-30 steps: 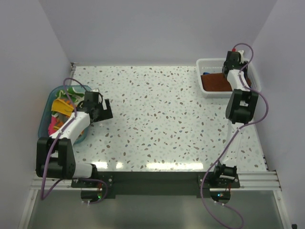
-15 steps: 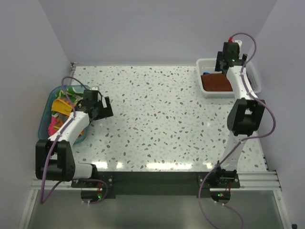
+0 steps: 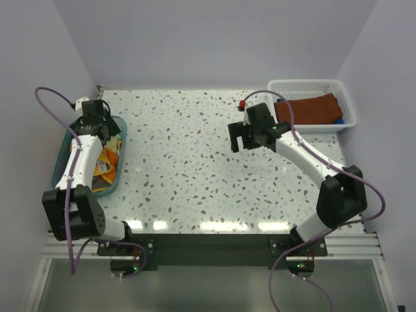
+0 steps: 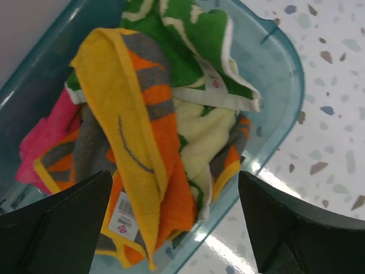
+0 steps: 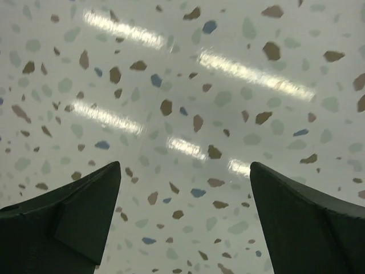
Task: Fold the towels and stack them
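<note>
Several crumpled towels lie in the teal tub (image 3: 60,156): an orange and yellow towel with grey blotches (image 4: 142,142) on top, a green patterned one (image 4: 188,40) behind it and a pink one (image 4: 43,140) at the left. My left gripper (image 3: 99,125) hangs open and empty over the tub's far end; in the left wrist view (image 4: 174,228) it is above the orange towel, not touching it. A rust brown towel (image 3: 312,108) lies in the white basket (image 3: 305,84), with a blue towel's edge (image 3: 339,119) beside it. My right gripper (image 3: 246,142) is open and empty above the bare table (image 5: 182,114).
The tub stands at the table's left edge by the wall, its rim (image 4: 285,74) next to the speckled tabletop (image 3: 188,162). The basket stands in the far right corner. Purple cables loop from both arms.
My left gripper moved from the tub's right side to above its far end. My right arm swung from the basket to the table's middle, leaving the brown towel in the basket.
</note>
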`<action>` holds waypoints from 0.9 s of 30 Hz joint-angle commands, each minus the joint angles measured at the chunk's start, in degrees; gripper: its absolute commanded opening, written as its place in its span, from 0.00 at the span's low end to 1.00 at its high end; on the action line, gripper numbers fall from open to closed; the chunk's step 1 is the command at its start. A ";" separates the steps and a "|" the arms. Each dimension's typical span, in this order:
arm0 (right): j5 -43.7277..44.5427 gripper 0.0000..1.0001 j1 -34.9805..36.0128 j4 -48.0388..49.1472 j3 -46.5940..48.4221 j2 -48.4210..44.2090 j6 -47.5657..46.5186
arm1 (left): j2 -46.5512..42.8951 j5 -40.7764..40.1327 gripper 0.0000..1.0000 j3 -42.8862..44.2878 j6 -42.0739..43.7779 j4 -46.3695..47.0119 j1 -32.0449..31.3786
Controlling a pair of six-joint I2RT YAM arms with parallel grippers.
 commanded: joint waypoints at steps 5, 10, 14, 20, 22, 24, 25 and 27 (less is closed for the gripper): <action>-7.71 0.99 3.71 2.30 -11.67 -10.86 2.40 | 3.29 -2.46 0.90 -5.81 -1.97 1.84 6.03; -9.73 0.98 3.88 2.21 -15.37 -14.03 2.40 | 5.23 0.43 0.80 -7.21 -2.40 3.07 6.12; -9.91 0.98 3.97 1.78 -16.25 -15.79 2.22 | 5.84 1.23 0.45 -7.48 -2.14 2.90 6.03; -8.77 0.98 3.97 -0.07 -16.34 -17.63 1.96 | 3.30 1.93 0.00 -5.64 -1.44 1.32 5.94; -8.77 0.98 3.97 -0.69 -16.08 -18.07 1.87 | 1.55 2.20 0.00 -3.19 -1.26 -0.78 5.59; -8.77 0.98 3.97 -0.95 -15.82 -18.78 1.87 | -0.48 2.28 0.00 -0.90 -0.91 -2.11 3.84; -8.33 0.98 3.97 -0.95 -15.81 -18.95 1.87 | -0.92 2.11 0.00 2.16 -0.91 -3.76 2.62; -7.45 0.98 3.88 -1.30 -15.20 -19.39 1.61 | -1.36 0.89 0.00 6.12 -1.78 -6.23 -2.74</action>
